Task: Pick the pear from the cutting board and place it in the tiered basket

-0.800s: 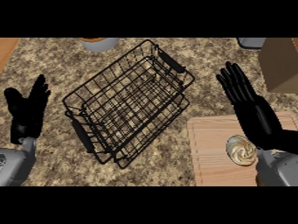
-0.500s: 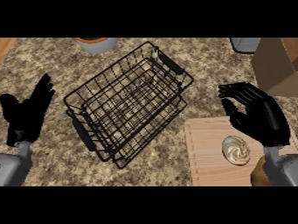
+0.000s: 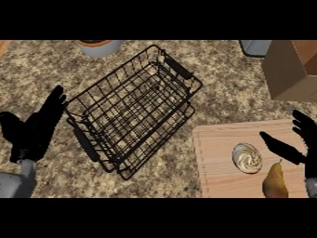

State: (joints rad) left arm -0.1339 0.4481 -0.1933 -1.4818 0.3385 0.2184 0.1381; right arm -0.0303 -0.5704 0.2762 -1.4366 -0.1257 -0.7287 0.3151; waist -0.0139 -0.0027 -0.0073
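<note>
- One pear (image 3: pixel 273 182) lay on the cutting board (image 3: pixel 219 151), low at the view's bottom edge, just under the thumb of the right hand (image 3: pixel 312 146) and a touch toward the basket side of it.
- Its long axis ran nearly straight up and down the view, narrow neck pointing away from the robot, toward the right thumb; its fat end was cut off by the picture's edge.
- One right hand hovered over the board's right side, fingers (image 3: pixel 303 122) straight and spread, thumb stuck out to the left, gripping nothing. I could not tell whether the thumb touched the pear.
- One left hand (image 3: pixel 34 132) showed at the view's left, fingers up and open, holding nothing, resting near the edge.
- One black wire tiered basket (image 3: pixel 135 109) sat just beyond the left fingertips, angled across the counter (image 3: pixel 229 88), well apart from the pear.
- One round pale disc (image 3: pixel 247 158) lay on the board, just left of the right thumb and up-left of the pear's neck.
- One brown cardboard box (image 3: pixel 298 69) stood just past the right fingertips.
- Two grey vessels were at the far edge: one with an orange rim (image 3: pixel 97 46) beyond the left fingers, and one (image 3: pixel 255 46) beside the box.
</note>
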